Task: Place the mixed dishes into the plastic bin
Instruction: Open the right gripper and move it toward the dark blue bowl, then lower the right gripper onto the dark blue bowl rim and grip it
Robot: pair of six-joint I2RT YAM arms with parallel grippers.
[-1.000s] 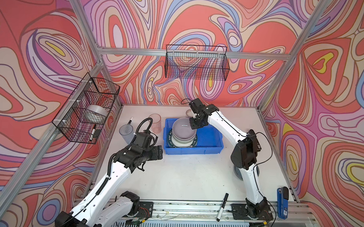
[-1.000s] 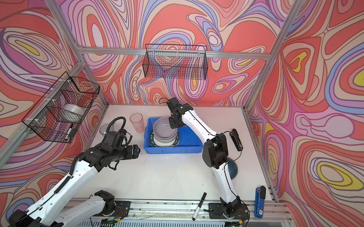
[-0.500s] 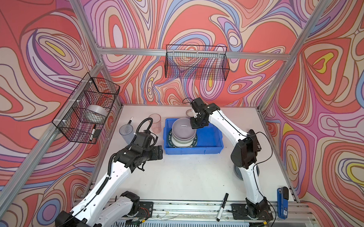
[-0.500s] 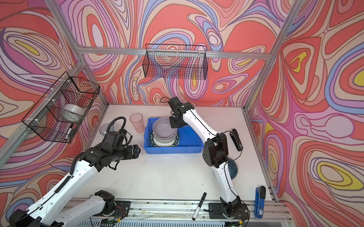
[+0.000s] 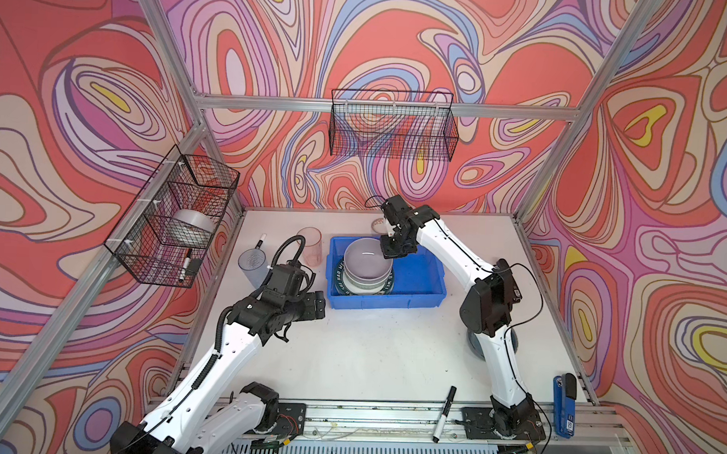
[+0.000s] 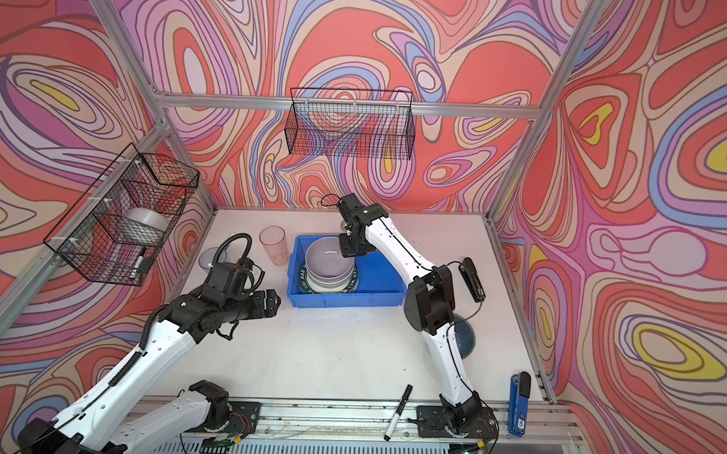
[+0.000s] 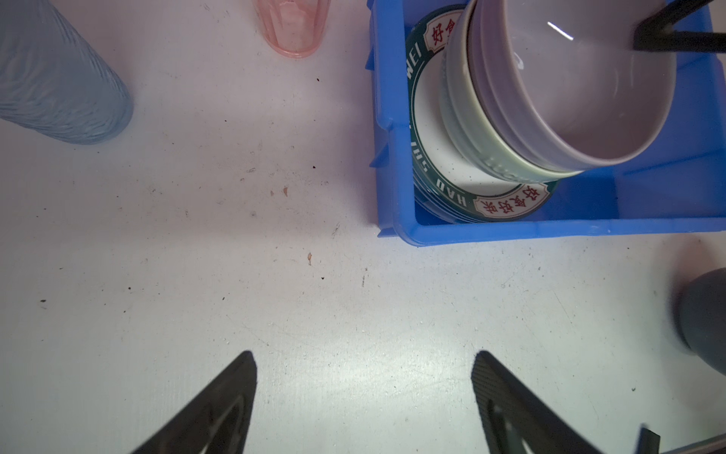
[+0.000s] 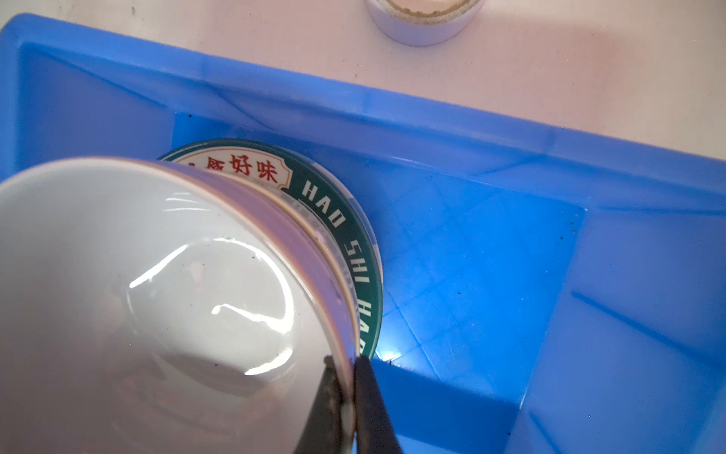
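Bowl: lavender bowl point(image 5: 367, 261) sits in the green bowl point(image 7: 471, 149) on a lettered plate point(image 7: 506, 204), at the left end of the bin point(image 5: 420, 275).
Right gripper point(image 8: 347, 373): pinching the lavender bowl's rim (a thin grip).
Left gripper point(image 7: 362, 365): spread wide, empty, over the table point(image 7: 314, 295) near the bin.
Tumblers: pink tumbler point(image 5: 311, 247) and blue tumbler point(image 5: 250, 265) stand left of the bin.

The white table point(image 5: 370, 353) is carrying the plastic bin point(image 5: 392, 302) toward twelve o'clock, a pink tumbler point(image 5: 311, 247) and bluish tumbler point(image 5: 250, 263) at ten, a dark blue bowl point(image 6: 465, 334) at three.
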